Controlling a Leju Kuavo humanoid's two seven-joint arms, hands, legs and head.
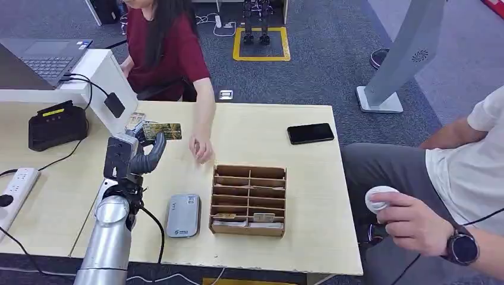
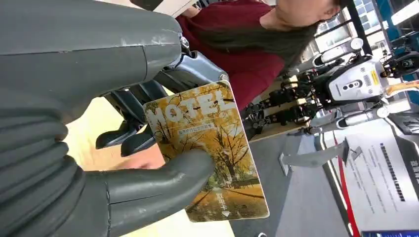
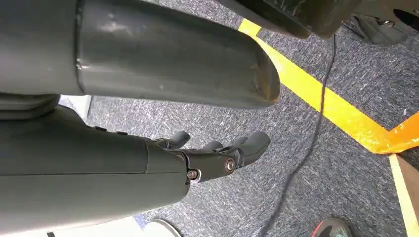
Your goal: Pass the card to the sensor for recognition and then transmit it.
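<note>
In L hand (image 2: 123,163): "HOTEL" card (image 2: 210,148)

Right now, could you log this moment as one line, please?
left hand: holds card | right hand: hanging, empty | sensor: untouched

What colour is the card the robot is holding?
The card is golden yellow with autumn trees and white letters, clearest in the left wrist view.
</note>
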